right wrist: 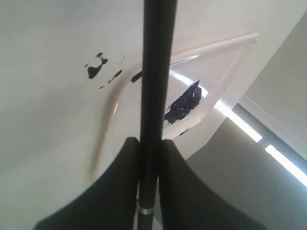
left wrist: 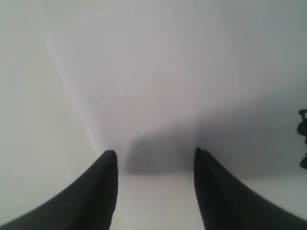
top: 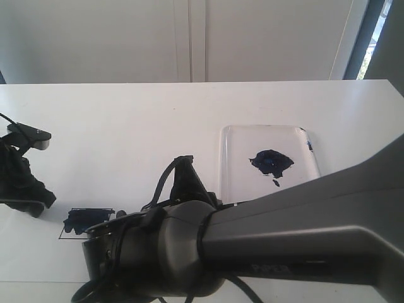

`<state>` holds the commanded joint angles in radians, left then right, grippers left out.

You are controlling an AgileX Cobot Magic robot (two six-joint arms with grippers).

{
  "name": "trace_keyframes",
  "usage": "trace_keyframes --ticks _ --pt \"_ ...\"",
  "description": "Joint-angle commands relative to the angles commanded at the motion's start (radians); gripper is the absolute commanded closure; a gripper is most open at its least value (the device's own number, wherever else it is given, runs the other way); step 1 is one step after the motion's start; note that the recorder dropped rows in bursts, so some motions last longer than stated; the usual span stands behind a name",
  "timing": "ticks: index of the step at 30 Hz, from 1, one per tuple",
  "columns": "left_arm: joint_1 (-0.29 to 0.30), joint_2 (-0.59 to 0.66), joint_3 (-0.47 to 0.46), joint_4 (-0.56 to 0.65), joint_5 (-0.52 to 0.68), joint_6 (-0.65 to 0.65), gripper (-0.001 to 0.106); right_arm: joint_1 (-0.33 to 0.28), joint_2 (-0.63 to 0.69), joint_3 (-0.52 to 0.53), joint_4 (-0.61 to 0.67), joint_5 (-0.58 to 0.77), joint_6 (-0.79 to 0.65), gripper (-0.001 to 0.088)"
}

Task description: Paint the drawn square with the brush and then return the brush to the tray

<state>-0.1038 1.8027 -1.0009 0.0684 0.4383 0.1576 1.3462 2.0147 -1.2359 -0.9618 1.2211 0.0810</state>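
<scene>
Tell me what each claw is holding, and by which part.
Right claw pinches the brush by its black handle. Left claw is open, holding nothing.

This looks like a robotics lab or test room. A bare white worktop point(top: 126, 120) fills the exterior view, backed at twelve o'clock by a plain white panelled wall point(top: 95, 38). At two o'clock a dark-framed window point(top: 374, 31) shows daylight and greenery. A bulky dark robot arm point(top: 303, 233) with loose cabling reaches in from five o'clock, beside a clear tray point(top: 222, 158) holding paint.
</scene>
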Motion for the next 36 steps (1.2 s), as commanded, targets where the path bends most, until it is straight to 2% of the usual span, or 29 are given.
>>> trace_keyframes --ticks 22,36 --pt "0.000 0.002 0.000 -0.037 -0.011 -0.002 0.052 0.000 -0.047 0.000 -0.045 0.000 0.058 0.0868" --pt "0.000 0.002 0.004 -0.068 -0.001 -0.002 0.052 0.022 0.024 -0.071 -0.114 -0.013 0.062 0.0868"
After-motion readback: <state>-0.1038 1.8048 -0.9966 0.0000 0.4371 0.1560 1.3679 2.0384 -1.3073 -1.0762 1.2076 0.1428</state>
